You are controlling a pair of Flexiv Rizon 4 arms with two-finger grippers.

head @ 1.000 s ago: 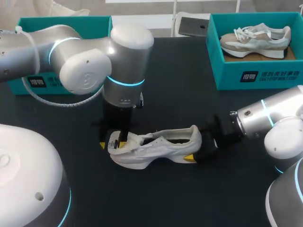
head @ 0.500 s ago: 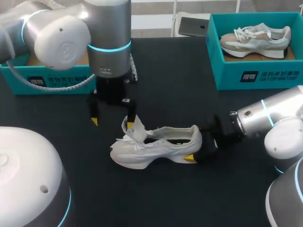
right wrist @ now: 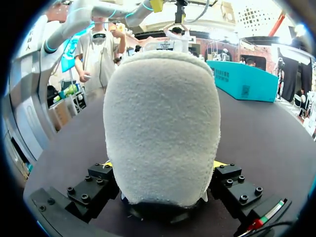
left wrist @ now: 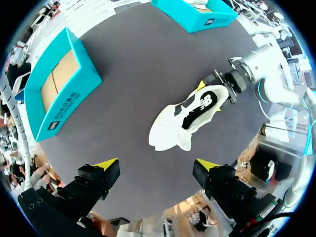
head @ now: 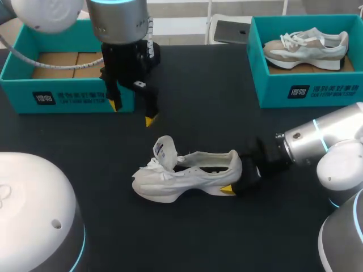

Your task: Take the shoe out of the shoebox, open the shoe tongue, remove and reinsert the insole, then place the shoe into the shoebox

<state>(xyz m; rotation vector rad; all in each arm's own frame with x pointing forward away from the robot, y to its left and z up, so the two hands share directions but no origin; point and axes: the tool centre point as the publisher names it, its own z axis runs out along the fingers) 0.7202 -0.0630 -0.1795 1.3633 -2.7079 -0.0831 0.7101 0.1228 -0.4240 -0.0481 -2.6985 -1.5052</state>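
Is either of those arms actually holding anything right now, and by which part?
Yes. The right gripper is shut on the shoe, holding it by the heel. The left gripper is open and holds nothing.

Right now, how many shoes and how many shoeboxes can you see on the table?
Shoes: 2 (white shoe on the table, tan shoe inside the right shoebox)
Shoeboxes: 2 (left shoebox, right shoebox; both teal)
Total: 4
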